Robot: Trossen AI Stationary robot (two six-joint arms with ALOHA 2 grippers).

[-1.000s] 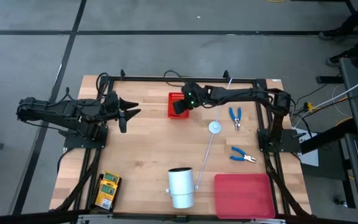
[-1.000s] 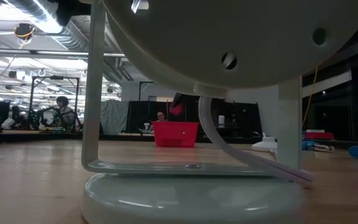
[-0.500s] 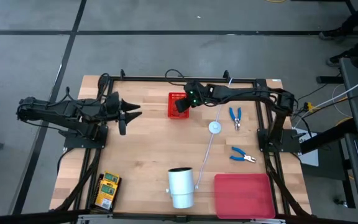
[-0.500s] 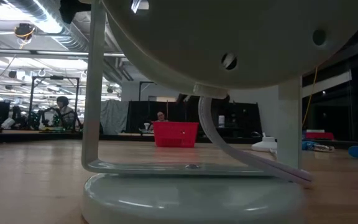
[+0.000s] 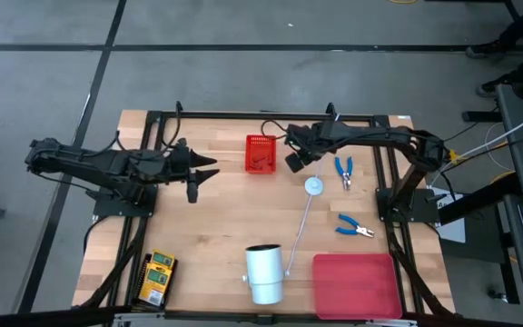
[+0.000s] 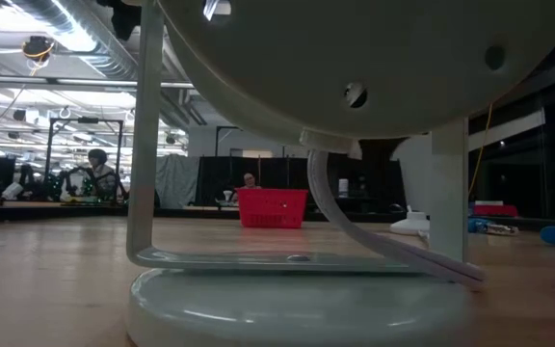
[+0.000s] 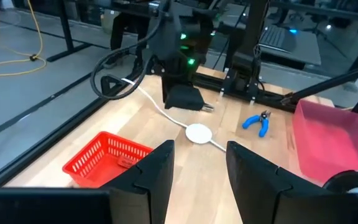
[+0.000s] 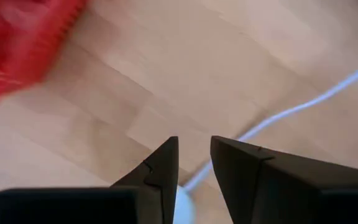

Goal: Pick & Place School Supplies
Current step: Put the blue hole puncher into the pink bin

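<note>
The red mesh basket (image 5: 260, 153) stands near the table's far edge; it also shows in the left wrist view (image 7: 107, 158) and the low view (image 6: 273, 207). Two blue-handled tools lie flat on the right half, one (image 5: 343, 171) by the far side and one (image 5: 354, 227) nearer. Yellow-and-green boxes (image 5: 157, 275) lie at the near left corner. Red blocks can be made out in the basket. My right gripper (image 5: 293, 162) hovers open just right of the basket, above the white cord (image 8: 303, 102). My left gripper (image 5: 202, 173) is open, left of the basket, holding nothing.
A white cylinder on a stand (image 5: 264, 272) sits at the near middle and fills the low view. Its cord runs to a white disc (image 5: 313, 186). A red tray (image 5: 357, 286) lies at the near right. Bare wood lies between the arms.
My right gripper has left its place over the basket and moved toward the table's right, ending beside the basket above the cord. My left gripper has moved right, toward the table's middle. A reddish thing seen above the basket one second ago is gone from there.
</note>
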